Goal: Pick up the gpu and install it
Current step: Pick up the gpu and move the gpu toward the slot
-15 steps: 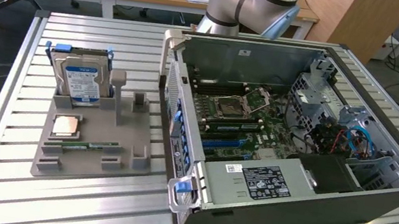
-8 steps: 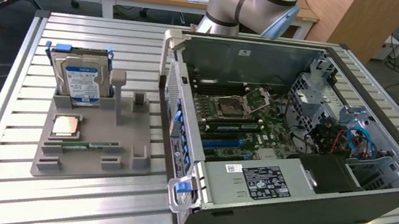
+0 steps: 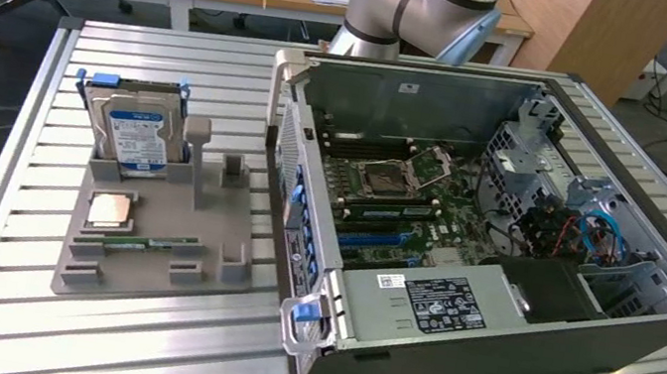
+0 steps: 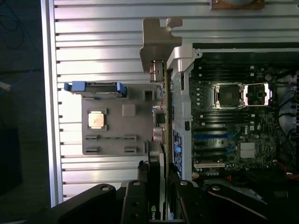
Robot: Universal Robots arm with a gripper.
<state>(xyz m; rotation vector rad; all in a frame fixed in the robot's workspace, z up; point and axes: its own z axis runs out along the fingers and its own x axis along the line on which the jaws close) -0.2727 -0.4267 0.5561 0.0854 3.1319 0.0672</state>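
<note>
In the wrist view the end effector (image 4: 159, 205) is pinching the gpu (image 4: 161, 116) between its fingers, the card held edge-on with its silver bracket (image 4: 156, 44) farthest from the grip. So I judge the pick-up done and the install left, since the card hangs in the air over the line where the grey holder tray (image 4: 112, 147) meets the wall of the open computer case (image 4: 184, 93), not seated in the motherboard (image 4: 233, 130). Beyond it on the bench (image 4: 93, 37) I count one tray, one hard drive (image 4: 96, 87), one processor chip (image 4: 96, 120), one RAM stick (image 3: 137, 241) and one case.
</note>
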